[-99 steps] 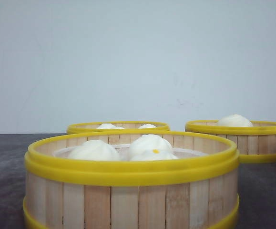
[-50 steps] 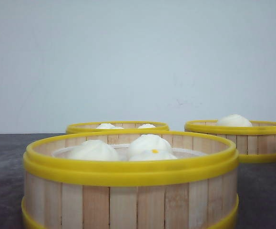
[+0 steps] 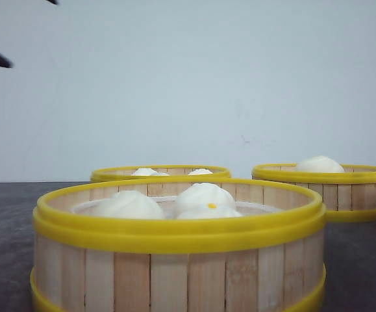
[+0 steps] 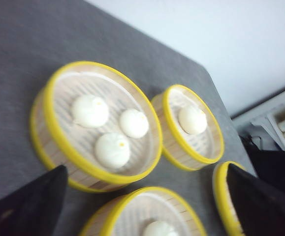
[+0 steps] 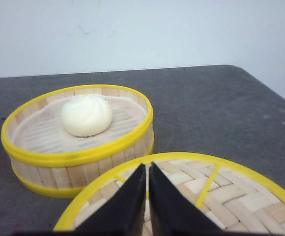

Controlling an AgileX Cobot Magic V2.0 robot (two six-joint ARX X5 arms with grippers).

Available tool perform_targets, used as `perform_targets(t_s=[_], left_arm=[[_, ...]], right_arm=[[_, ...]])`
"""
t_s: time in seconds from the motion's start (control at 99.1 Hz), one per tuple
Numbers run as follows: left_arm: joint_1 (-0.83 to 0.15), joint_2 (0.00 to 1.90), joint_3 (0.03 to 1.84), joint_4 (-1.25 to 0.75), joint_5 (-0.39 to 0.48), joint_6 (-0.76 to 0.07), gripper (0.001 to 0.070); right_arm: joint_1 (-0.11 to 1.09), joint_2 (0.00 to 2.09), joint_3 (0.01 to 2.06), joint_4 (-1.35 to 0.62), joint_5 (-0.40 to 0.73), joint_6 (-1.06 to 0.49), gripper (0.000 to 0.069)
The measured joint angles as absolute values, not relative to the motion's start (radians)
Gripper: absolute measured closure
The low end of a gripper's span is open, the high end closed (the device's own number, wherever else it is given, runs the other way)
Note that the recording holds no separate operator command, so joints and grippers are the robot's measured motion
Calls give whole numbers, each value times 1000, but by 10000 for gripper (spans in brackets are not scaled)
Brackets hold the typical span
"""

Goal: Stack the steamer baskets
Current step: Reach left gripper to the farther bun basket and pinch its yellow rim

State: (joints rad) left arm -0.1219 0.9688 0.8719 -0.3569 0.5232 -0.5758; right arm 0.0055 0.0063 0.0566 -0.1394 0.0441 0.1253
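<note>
Left gripper (image 4: pixel 147 206) spread wide above the steamer baskets (image 4: pixel 100 123), holding nothing. Right gripper (image 5: pixel 147 169) pinched closed over a woven lid (image 5: pixel 221 196); a one-bun basket beyond.

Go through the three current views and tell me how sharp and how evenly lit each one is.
Front view: soft, even light, no glare; the nearest steamer basket is slightly soft, cropped at the bottom. Left wrist view: motion-blurred throughout, the three-bun basket smeared, the left pincer fingers dark blobs. Right wrist view: sharpest, the one-bun basket crisp, only faint shadow under it; the right pincer is black and featureless.
</note>
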Motion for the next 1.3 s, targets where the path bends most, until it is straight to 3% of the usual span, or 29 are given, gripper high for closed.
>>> perform_targets(t_s=[0.121, 0.373, 0.535, 1.019, 1.2, 1.301], left_arm=[[-122, 1223, 1116, -585, 519, -564, 190], [-175, 1619, 1476, -899, 480, -456, 197], [-241, 1743, 1497, -908, 366, -426, 197], [-265, 1934, 1497, -874, 312, -414, 199], [-264, 1937, 1497, -801, 287, -415, 298], [-265, 1937, 1497, -749, 287, -439, 321]], right_arm=[[6, 6, 57, -159, 44, 139, 684], [6, 6, 57, -179, 44, 158, 684], [6, 6, 57, -211, 44, 167, 684], [6, 6, 57, -265, 44, 173, 684], [6, 6, 57, -265, 44, 173, 684], [6, 6, 57, -265, 44, 173, 684]])
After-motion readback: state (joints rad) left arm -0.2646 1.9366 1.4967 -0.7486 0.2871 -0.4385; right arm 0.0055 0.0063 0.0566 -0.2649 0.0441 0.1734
